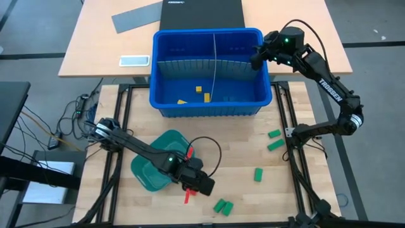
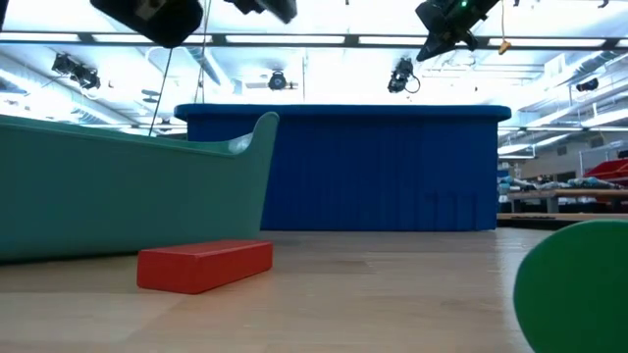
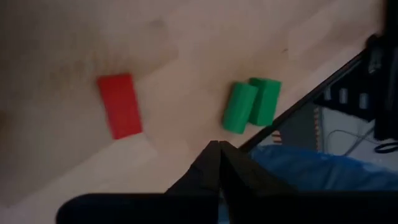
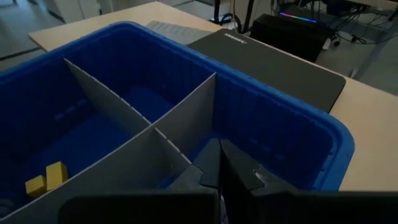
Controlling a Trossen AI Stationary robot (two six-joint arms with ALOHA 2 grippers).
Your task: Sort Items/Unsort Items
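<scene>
The left gripper, fingers pressed together and empty, hovers just beside the red block; it should open before descending squarely over the block's narrow sides.

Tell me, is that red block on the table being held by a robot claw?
No. The red block lies free on the wooden table, apart from the shut, empty left gripper.

Left hand and right hand both closed, arms extended.
</scene>
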